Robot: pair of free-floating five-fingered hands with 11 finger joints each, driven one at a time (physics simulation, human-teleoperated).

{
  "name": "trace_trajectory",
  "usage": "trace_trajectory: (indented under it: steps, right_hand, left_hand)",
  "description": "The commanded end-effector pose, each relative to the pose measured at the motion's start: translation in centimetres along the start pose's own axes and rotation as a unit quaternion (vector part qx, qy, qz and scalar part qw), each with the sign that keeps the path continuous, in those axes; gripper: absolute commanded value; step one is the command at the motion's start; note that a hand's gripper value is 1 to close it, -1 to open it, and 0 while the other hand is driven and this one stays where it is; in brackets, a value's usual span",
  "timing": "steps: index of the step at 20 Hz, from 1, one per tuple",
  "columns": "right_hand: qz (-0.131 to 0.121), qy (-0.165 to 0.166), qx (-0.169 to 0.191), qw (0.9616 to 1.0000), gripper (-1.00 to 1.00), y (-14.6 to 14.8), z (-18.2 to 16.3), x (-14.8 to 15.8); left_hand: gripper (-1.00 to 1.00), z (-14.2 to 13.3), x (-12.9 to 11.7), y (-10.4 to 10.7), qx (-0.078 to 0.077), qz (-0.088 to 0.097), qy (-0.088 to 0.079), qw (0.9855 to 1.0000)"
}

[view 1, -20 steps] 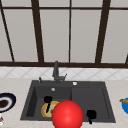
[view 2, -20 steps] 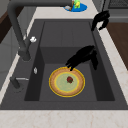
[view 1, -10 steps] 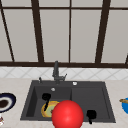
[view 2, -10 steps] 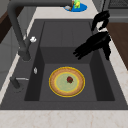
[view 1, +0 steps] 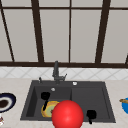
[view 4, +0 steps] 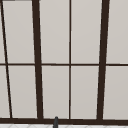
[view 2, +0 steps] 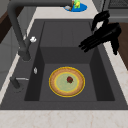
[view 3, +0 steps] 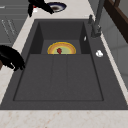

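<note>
A yellow-rimmed plate (view 2: 66, 81) with a pale green middle and a small red bit (view 2: 69, 79) lies on the floor of the sink's left basin (view 2: 43, 75); it also shows in the right side view (view 3: 61, 48). My left hand (view 2: 102, 35) hovers well above the basin's front edge, fingers straight, open and holding nothing (view 1: 45, 96) (view 3: 40, 5). My right hand (view 1: 91, 115) hangs relaxed over the sink's front right rim (view 3: 11, 58) (view 2: 101, 18), empty. A big red ball (view 1: 67, 115) in the front view hides part of the plate (view 1: 48, 108).
A dark faucet (view 1: 56, 71) stands behind the basin (view 2: 17, 30). The sink's right half is a flat draining board (view 3: 60, 77). A dark blue plate (view 1: 5, 102) sits on the left counter, a blue plate (view 2: 76, 6) with small items on the right counter.
My left hand has lifted off the yellow plate, rising out of the basin and toward the sink's front edge. The plate and the right hand have stayed put.
</note>
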Motion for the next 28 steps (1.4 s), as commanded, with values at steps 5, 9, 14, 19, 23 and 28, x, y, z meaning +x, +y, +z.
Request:
trace_trajectory:
  steps: [5,9,14,19,23,28]
  right_hand:
    - [0.000,0.000,0.000,1.0000,0.00,0.0,0.0,0.0]
    - [0.000,0.000,0.000,1.0000,0.00,0.0,0.0,0.0]
    - [0.000,0.000,0.000,1.0000,0.00,0.0,0.0,0.0]
    - [0.000,0.000,0.000,1.0000,0.00,0.0,0.0,0.0]
    - [0.000,0.000,0.000,1.0000,0.00,0.0,0.0,0.0]
    - [0.000,0.000,0.000,1.0000,0.00,0.0,0.0,0.0]
  left_hand:
    - [-1.00,0.3,0.8,-0.1,0.000,0.000,0.000,1.0000]
    - [-1.00,0.4,4.7,0.5,0.003,-0.019,0.006,0.9998]
    - [-1.00,0.7,8.7,2.1,0.008,-0.032,0.004,0.9994]
    - [-1.00,1.1,12.8,4.6,0.004,-0.026,0.001,0.9996]
    - [-1.00,1.2,16.9,5.5,0.002,-0.027,0.003,0.9996]
    - [-1.00,1.0,21.3,6.4,0.002,-0.031,0.005,0.9995]
